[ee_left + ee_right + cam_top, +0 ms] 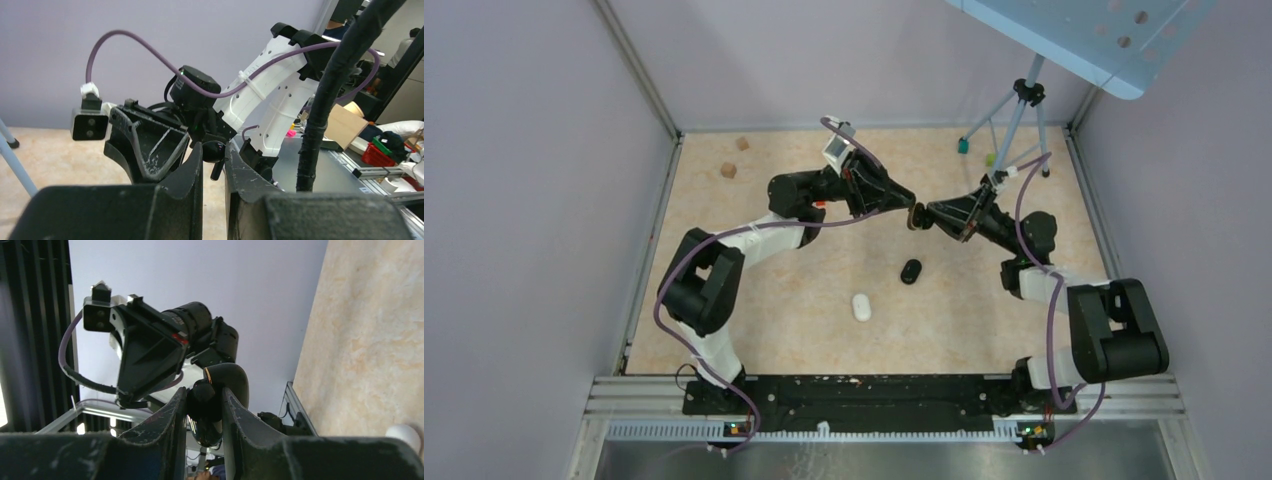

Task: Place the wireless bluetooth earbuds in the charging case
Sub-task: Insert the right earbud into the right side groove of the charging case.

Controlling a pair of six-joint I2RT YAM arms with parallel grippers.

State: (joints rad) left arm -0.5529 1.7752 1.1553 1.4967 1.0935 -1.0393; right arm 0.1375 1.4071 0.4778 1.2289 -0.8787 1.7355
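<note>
The left gripper [214, 157] pinches a small black stemmed earbud [213, 150]. Facing it from 3 o'clock above the table [804, 290], the right gripper [202, 397] clamps a glossy black body, seemingly the charging case [207, 427]. Line the stem up with its socket, then press slowly. At 6 o'clock lie a black piece [911, 271] and a white piece [861, 306].

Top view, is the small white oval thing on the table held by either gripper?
No, the white oval thing lies loose on the table, apart from the left gripper and right gripper meeting farther back.
</note>
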